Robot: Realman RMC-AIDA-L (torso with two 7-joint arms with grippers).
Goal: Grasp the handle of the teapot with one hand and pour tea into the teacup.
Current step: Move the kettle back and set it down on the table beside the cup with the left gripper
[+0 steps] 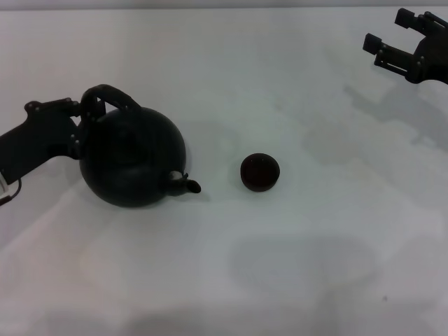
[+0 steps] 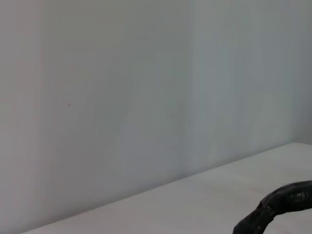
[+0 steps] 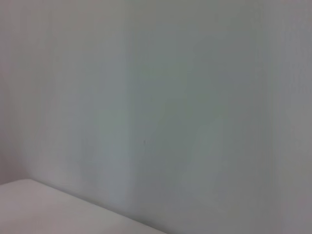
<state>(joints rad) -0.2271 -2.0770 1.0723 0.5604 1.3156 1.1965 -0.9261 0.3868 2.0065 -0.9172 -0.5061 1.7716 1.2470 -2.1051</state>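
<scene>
Teapot [image 1: 131,159] sits left on the table [image 1: 315,266], spout aimed right at the teacup [image 1: 260,172] nearby, with the left end effector [image 1: 75,126] at the handle [image 1: 110,99] (whether it has closed on it, I cannot tell). The right end effector [image 1: 404,43] hangs far right, fingers spread and empty. A loose grip would let the heavy pot swing and spill past that tiny cup.
</scene>
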